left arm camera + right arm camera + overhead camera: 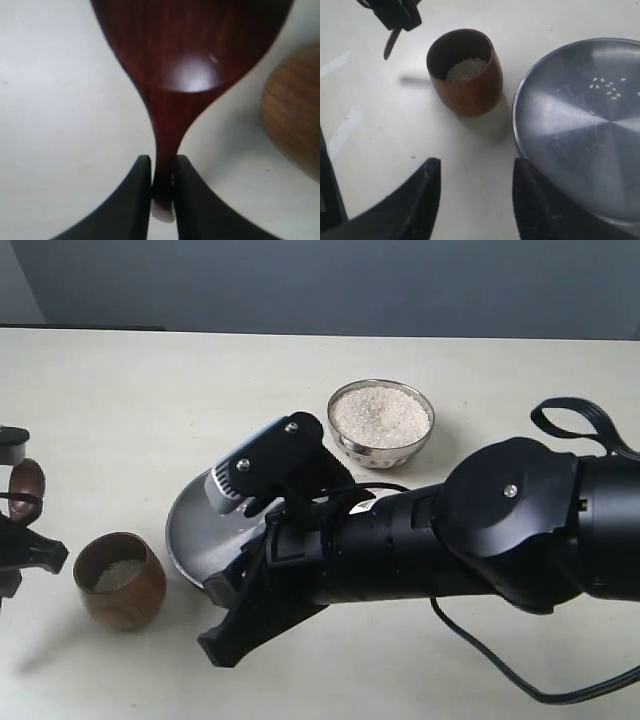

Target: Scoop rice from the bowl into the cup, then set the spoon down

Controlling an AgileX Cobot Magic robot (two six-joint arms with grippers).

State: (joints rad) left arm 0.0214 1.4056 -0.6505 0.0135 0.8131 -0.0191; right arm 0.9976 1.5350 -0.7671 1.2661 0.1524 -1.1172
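The steel bowl (381,445), heaped with white rice (380,415), stands at the back of the table. The brown wooden cup (120,585) (470,92) (295,125) sits front left with some rice (465,69) in its bottom. At the far left my left gripper (18,540) (162,172) is shut on the handle of the dark wooden spoon (190,45) (25,485). The spoon's head looks bare and hangs above the table, left of the cup. My right gripper (476,172) (222,618) is open and empty, held well above the table near the plate's front edge.
A wide flat steel plate (195,530) (580,130) lies between cup and bowl, with a few stray grains (607,87) on it. My right arm (450,530) stretches across the front of the table and covers part of the plate. A cable (520,680) trails at front right.
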